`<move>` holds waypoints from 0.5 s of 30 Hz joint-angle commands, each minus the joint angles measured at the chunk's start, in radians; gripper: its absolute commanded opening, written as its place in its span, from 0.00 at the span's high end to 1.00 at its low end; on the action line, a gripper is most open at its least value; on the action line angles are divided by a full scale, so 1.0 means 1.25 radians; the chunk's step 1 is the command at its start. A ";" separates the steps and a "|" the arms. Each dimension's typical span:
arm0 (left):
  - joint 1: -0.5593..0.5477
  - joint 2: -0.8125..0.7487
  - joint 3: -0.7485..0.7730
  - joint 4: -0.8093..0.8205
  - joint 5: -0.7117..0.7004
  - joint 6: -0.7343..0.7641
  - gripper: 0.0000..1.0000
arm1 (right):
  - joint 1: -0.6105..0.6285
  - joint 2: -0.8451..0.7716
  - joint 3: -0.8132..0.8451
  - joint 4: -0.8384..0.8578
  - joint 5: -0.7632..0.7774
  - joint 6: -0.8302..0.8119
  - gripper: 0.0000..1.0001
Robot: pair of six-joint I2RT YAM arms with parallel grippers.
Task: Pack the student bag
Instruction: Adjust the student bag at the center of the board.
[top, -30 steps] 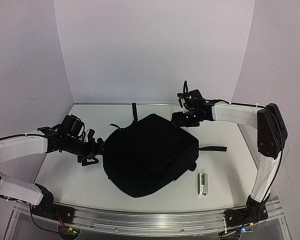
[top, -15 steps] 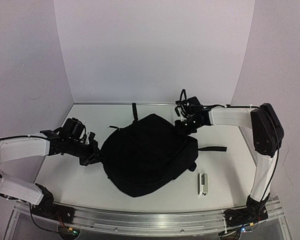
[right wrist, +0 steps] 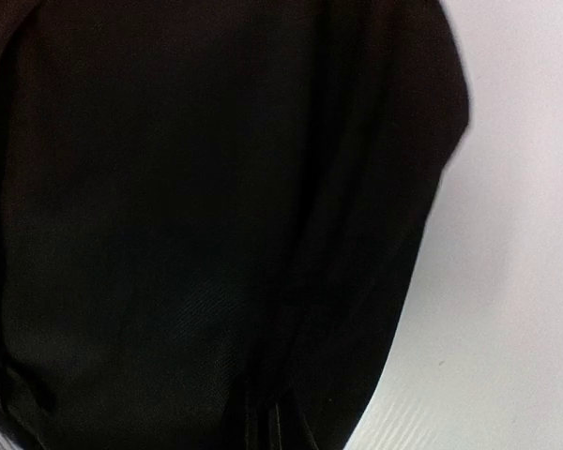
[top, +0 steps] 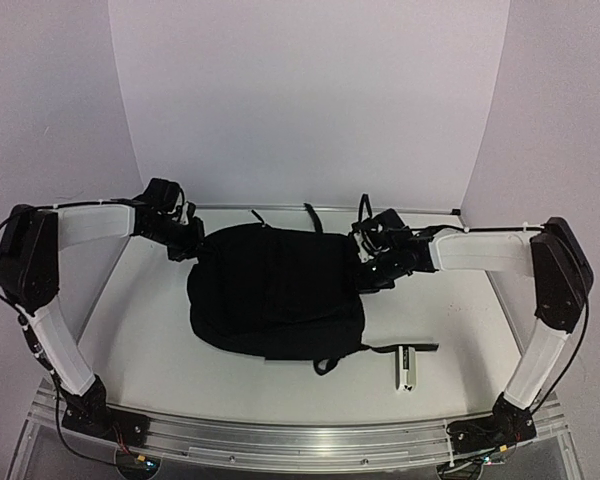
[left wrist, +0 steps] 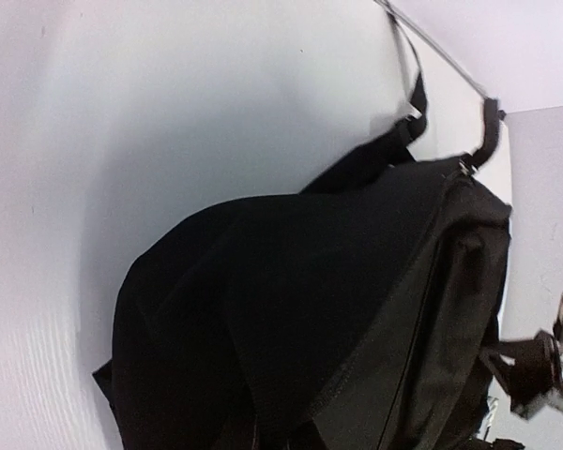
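As it lay flat, bag [top: 275, 295]: black.
Left claw [top: 187, 247]: bag's corner at its tips; grip couldn't be told.
Right claw [top: 367, 268]: bag's side at its tips; grip hidden.

Counted on the one desk [top: 130, 350]: one student bag [top: 275, 295], black, and one small white-and-black object [top: 407, 367], its kind not determinable. Straps trailing from the bag number four in the overhead view: two far straps [top: 313, 214] at its far edge and two near straps, one of them a short loop, at its near right corner. Robot arms in view: two, namely one left arm [top: 90, 220] and one right arm [top: 480, 250].
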 commanded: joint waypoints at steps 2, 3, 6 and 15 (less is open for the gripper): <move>0.021 0.185 0.259 0.047 -0.012 0.143 0.95 | 0.165 -0.087 -0.050 -0.029 -0.081 0.130 1.00; 0.021 0.207 0.298 0.046 -0.004 0.151 0.91 | 0.181 -0.094 -0.053 -0.030 -0.076 0.150 0.98; 0.021 0.238 0.359 0.028 -0.002 0.163 0.68 | 0.209 -0.128 -0.050 -0.041 -0.027 0.179 0.70; 0.021 -0.001 0.138 -0.002 -0.164 0.129 0.17 | 0.253 -0.129 0.093 -0.103 0.104 0.125 0.40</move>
